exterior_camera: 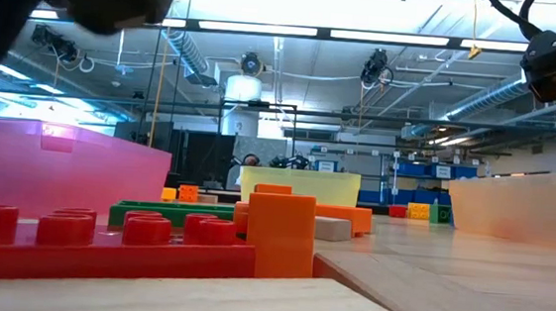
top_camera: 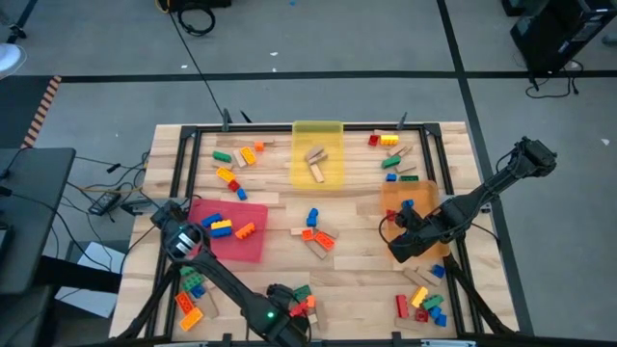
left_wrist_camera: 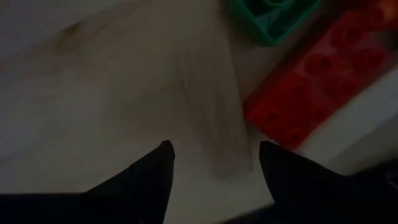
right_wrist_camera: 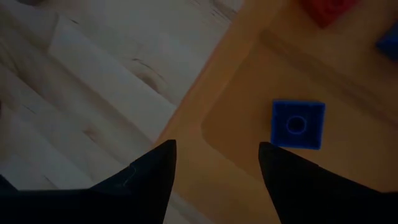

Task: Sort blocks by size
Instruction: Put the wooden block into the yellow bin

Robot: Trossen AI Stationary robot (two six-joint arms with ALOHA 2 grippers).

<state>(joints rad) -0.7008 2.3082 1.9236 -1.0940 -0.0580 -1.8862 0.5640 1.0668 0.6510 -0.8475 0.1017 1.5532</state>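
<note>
Blocks lay close to both grippers. Left gripper stood open and empty over a small wooden block, a long red brick just beyond its fingertips. Right gripper, likewise open and empty, hovered at the orange tray's edge, a small blue brick just ahead.

Lab hall: ceiling ducts, floor cables.

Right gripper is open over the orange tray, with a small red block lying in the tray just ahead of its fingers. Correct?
Not quite: the small block is blue, not red, as the right wrist view shows. The rest holds: the right gripper is open over the orange tray.
</note>
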